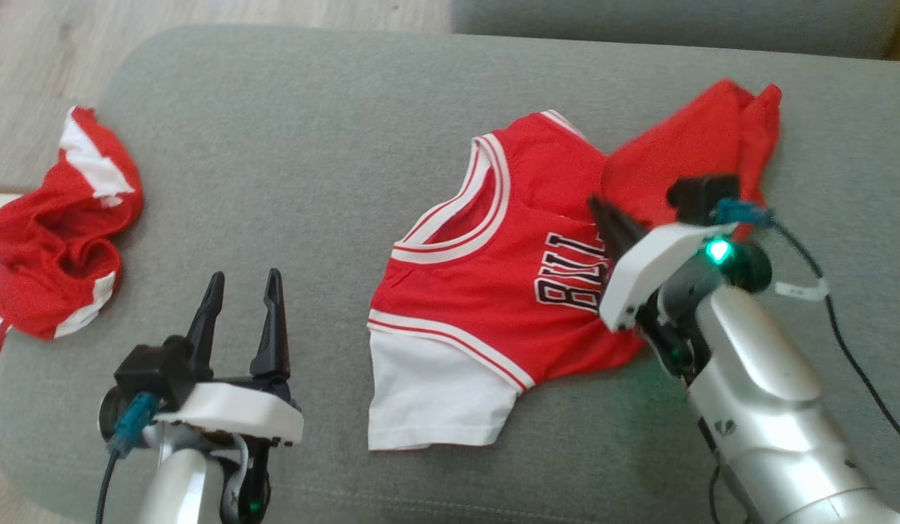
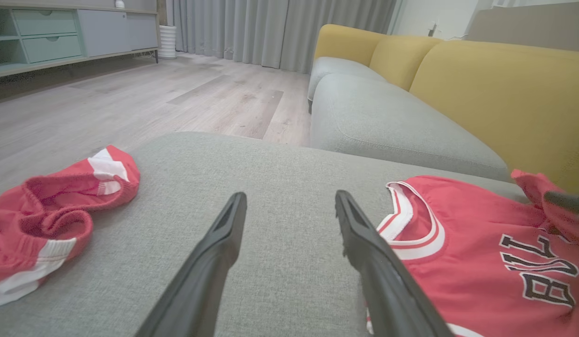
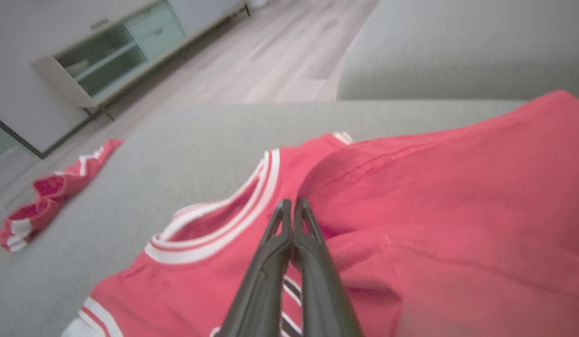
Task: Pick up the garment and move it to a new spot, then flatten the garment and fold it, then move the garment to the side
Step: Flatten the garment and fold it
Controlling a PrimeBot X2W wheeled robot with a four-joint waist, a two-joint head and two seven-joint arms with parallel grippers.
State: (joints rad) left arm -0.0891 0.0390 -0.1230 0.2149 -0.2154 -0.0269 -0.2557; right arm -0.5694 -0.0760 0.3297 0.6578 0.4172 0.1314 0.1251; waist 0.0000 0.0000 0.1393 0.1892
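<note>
Now the right gripper [image 3: 289,203] is pressing its fingers fully together at a fold of the red jersey [image 1: 494,291], which is lying toward 3 o'clock on the grey cushion [image 1: 312,145]; whether cloth is pinched is unclear. At 7 o'clock the left gripper [image 1: 245,276] is hovering wide open and empty.

Crumpled red shorts [image 1: 57,240] are laid on a grey ottoman [image 1: 290,145]; a yellow-backed sofa [image 2: 495,93] is positioned beyond.

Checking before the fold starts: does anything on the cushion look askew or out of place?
Yes. The jersey is not flat: its right part is flipped over on itself and bunched up. The red shorts lie crumpled at the left edge of the cushion.
</note>
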